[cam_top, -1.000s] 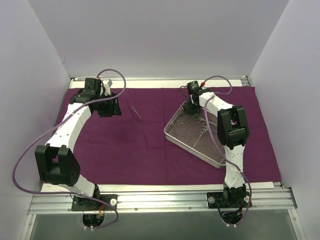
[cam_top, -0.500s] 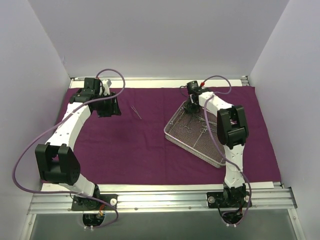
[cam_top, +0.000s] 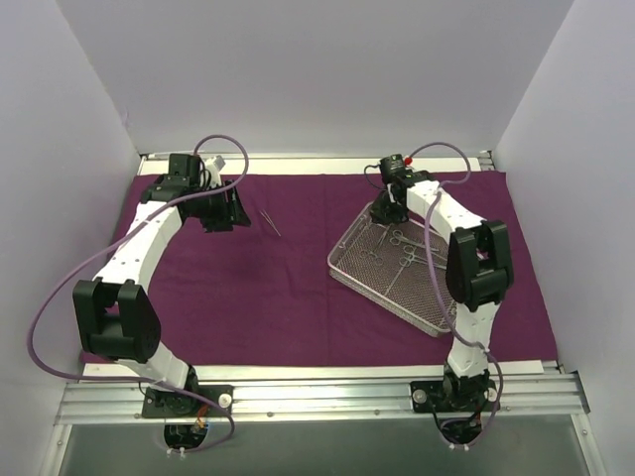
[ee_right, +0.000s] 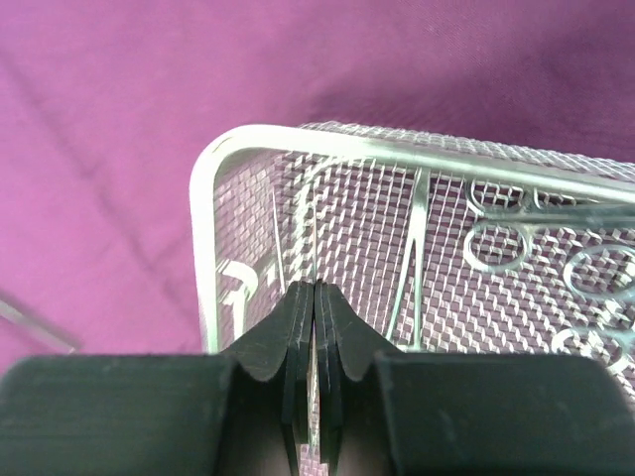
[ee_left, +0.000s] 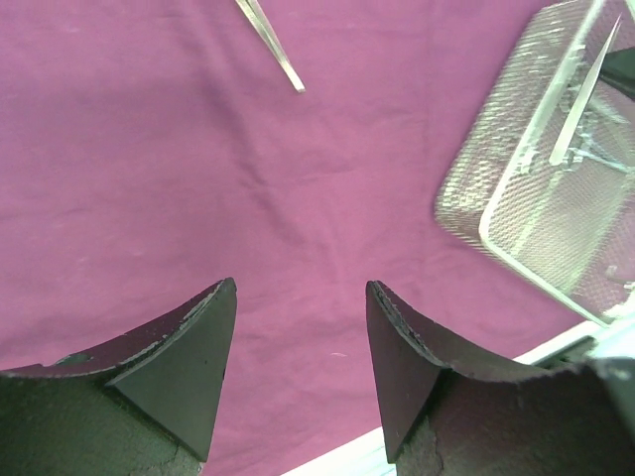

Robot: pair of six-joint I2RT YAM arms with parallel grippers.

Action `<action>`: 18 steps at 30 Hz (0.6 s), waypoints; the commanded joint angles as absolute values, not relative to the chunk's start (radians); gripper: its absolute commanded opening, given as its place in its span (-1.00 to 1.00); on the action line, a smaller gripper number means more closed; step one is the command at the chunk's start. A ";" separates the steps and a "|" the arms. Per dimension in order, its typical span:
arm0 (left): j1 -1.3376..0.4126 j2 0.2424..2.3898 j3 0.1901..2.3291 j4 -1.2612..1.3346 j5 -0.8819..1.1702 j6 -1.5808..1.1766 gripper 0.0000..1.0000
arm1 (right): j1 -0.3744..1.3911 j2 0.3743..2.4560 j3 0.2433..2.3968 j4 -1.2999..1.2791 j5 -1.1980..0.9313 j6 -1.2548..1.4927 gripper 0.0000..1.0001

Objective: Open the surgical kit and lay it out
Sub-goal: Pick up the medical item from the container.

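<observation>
The dark purple cloth (cam_top: pixel 288 297) lies spread over the table. On its right side the silver wire-mesh tray (cam_top: pixel 352 233) holds several ring-handled forceps (cam_top: pixel 402 243). My right gripper (cam_top: pixel 382 210) hangs over the tray's far left corner (ee_right: pixel 203 248), shut on a thin silver instrument (ee_right: pixel 315 253); in the left wrist view that instrument (ee_left: pixel 580 99) stands slanted in the tray (ee_left: pixel 516 198). One pair of tweezers (cam_top: pixel 270 222) lies alone on the cloth. My left gripper (cam_top: pixel 223 213) hovers open to the left of the tweezers (ee_left: pixel 270 45), its jaws (ee_left: pixel 300 283) holding nothing.
White walls close in the back and both sides. A white strip and a metal rail (cam_top: pixel 317 392) run along the near edge, with both arm bases on it. Bare cloth lies between the tweezers and the tray.
My right gripper has shut on the thin instrument in the tray, and its arm has swung a little to the right. The left arm has hardly moved.
</observation>
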State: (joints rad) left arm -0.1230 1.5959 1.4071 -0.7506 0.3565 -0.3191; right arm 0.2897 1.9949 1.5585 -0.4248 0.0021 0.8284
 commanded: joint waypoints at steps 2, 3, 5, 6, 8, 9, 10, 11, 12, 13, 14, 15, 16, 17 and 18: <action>-0.132 1.600 1.445 -0.673 0.452 -0.371 0.27 | 0.298 1.865 1.525 -0.485 -0.021 0.767 -1.00; -0.136 1.601 1.453 -0.673 0.468 -0.377 0.27 | 0.298 1.852 1.520 -0.509 -0.029 0.756 -1.00; -0.146 1.608 1.477 -0.669 0.485 -0.399 0.27 | 0.301 1.838 1.522 -0.540 -0.038 0.723 -1.00; -0.153 1.611 1.488 -0.667 0.488 -0.406 0.27 | 0.307 1.819 1.522 -0.545 -0.040 0.712 -1.00; -0.198 1.612 1.520 -0.664 0.466 -0.422 0.29 | 0.310 1.806 1.538 -0.563 -0.043 0.683 -1.00; -0.219 1.612 1.531 -0.660 0.428 -0.423 0.30 | 0.313 1.799 1.551 -0.572 -0.044 0.677 -1.00; -0.276 1.612 1.552 -0.655 0.404 -0.423 0.32 | 0.313 1.801 1.586 -0.583 -0.044 0.670 -1.00; -0.310 1.612 1.566 -0.653 0.369 -0.420 0.33 | 0.313 1.804 1.604 -0.607 -0.046 0.670 -1.00; -0.346 1.615 1.583 -0.655 0.324 -0.416 0.33 | 0.314 1.813 1.623 -0.624 -0.046 0.673 -1.00; -0.382 1.627 1.603 -0.676 0.228 -0.414 0.34 | 0.316 1.819 1.658 -0.643 -0.043 0.679 -1.00; -0.450 1.632 1.649 -0.687 0.185 -0.410 0.34 | 0.316 1.825 1.669 -0.678 -0.046 0.705 -1.00; -0.484 1.640 1.670 -0.692 0.145 -0.402 0.35 | 0.316 1.832 1.677 -0.689 -0.058 0.716 -1.00; -0.518 1.653 1.693 -0.702 0.058 -0.373 0.36 | 0.319 1.830 1.678 -0.695 -0.066 0.730 -1.00; -0.581 1.663 1.731 -0.704 0.014 -0.356 0.36 | 0.322 1.819 1.672 -0.701 -0.075 0.758 -1.00; -0.609 1.673 1.749 -0.698 -0.027 -0.338 0.36 | 0.325 1.810 1.667 -0.698 -0.080 0.768 -1.00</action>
